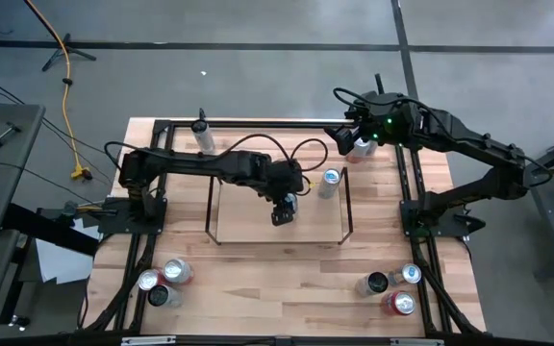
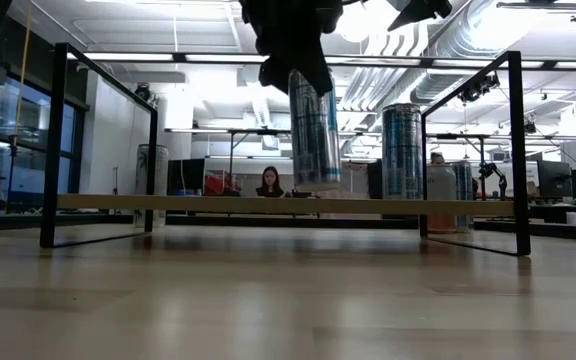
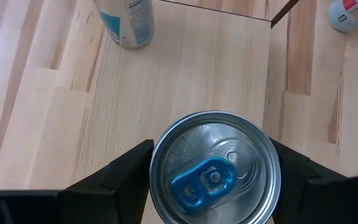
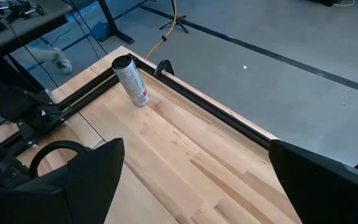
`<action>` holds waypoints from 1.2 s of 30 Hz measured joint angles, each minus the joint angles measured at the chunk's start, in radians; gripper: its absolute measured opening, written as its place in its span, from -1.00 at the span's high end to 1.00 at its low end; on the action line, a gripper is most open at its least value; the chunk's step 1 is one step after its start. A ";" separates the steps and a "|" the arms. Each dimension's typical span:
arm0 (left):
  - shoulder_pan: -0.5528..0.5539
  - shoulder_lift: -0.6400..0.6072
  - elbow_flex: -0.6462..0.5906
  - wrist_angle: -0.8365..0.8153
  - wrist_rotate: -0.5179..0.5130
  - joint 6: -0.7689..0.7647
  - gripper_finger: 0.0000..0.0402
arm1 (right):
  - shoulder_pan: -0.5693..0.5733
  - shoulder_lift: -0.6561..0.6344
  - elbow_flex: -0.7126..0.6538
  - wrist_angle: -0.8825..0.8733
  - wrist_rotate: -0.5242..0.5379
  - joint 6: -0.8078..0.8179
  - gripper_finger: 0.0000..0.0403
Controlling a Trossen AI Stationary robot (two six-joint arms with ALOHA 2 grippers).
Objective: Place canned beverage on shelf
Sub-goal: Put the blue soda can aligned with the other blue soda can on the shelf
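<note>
The shelf (image 1: pixel 248 226) is a low light-wood board with black wire frames at its short ends, in the middle of the table. My left gripper (image 1: pixel 283 211) is over the board, opening around a silver can with a blue tab (image 3: pixel 215 171). In the low view this can (image 2: pixel 314 130) leans a little, its bottom right at the board (image 2: pixel 168 203); whether it touches I cannot tell. A second blue-and-white can (image 1: pixel 330 183) stands upright on the shelf toward its far right. My right gripper (image 4: pixel 194 155) waits open above the table's far right corner. My left gripper has the can's upper wall, just under the rim (image 3: pixel 157 168), between its two fingers (image 3: pixel 129 171), one on each side. The fingers come from above, slanting down. The can is below them, slightly tilted, top up.
A white can (image 1: pixel 362 146) stands under the right arm beyond the shelf. Another can (image 4: pixel 131 81) stands at the table's far left by the black rail. Three cans (image 1: pixel 164 282) sit near the front left, three more (image 1: pixel 392 288) near the front right.
</note>
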 joint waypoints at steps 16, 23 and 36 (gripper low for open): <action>0.000 -0.001 0.000 0.046 -0.002 0.000 -0.21 | 0.000 0.000 0.000 0.000 0.000 -0.006 -0.92; 0.000 -0.003 -0.018 0.073 -0.010 -0.007 -0.41 | 0.000 0.000 0.000 0.000 0.000 -0.006 -0.92; 0.028 -0.083 0.063 0.064 -0.021 -0.019 -0.44 | 0.000 0.001 0.001 0.001 0.000 -0.021 -0.92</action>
